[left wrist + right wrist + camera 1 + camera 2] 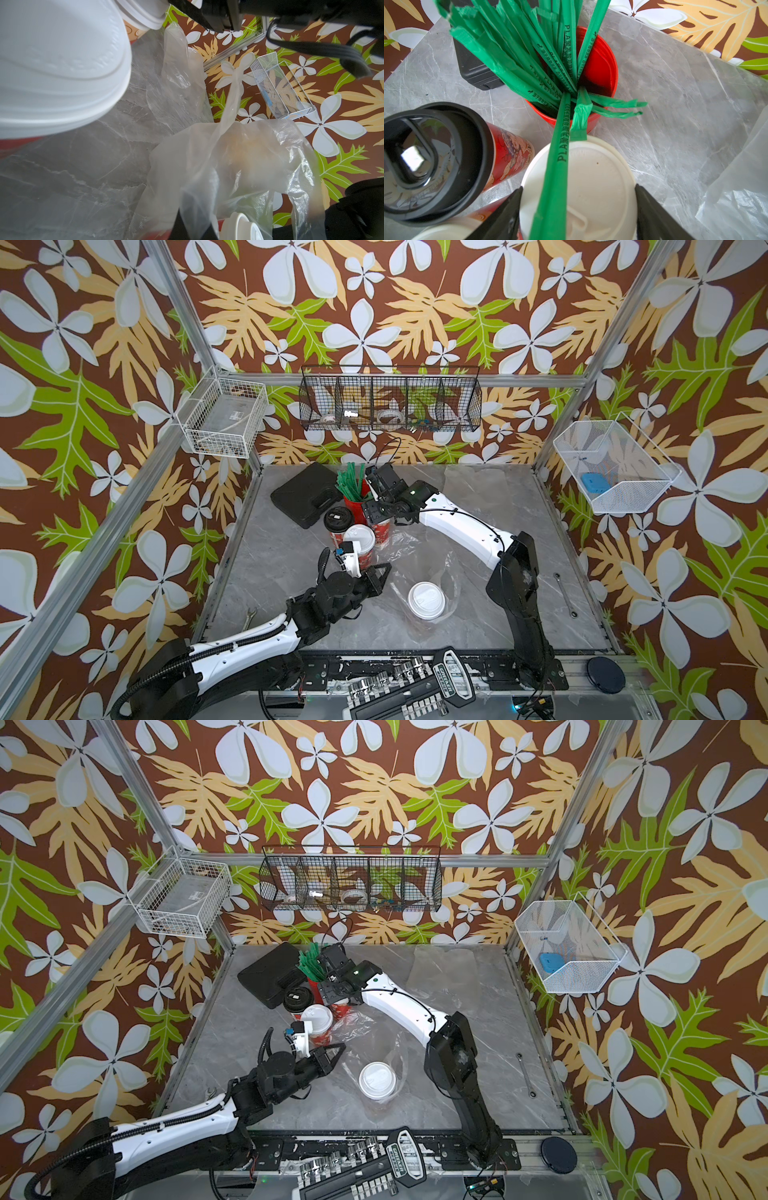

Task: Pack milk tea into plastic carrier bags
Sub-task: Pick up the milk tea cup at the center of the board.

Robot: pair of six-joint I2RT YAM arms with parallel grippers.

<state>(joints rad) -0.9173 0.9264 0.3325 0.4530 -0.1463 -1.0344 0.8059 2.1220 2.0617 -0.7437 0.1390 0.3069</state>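
One cup (426, 600) stands inside the bag (451, 572) near the front, and our left gripper (384, 570) is pinched tight on the bag's film. Farther back, our right gripper (578, 187) is placed about a white-lidded cup (602, 176) at its lid's sides, beside the black-lidded cup (337, 519).

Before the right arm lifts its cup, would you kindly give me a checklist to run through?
1. Jaws of right gripper straddle white-lidded cup: ok.
2. Its grip firm: cannot tell.
3. Lid free of green straw: not ok, one lies across it.
4. The left gripper shut on carrier bag: ok.
5. Room in bag beside packed cup: cannot tell.
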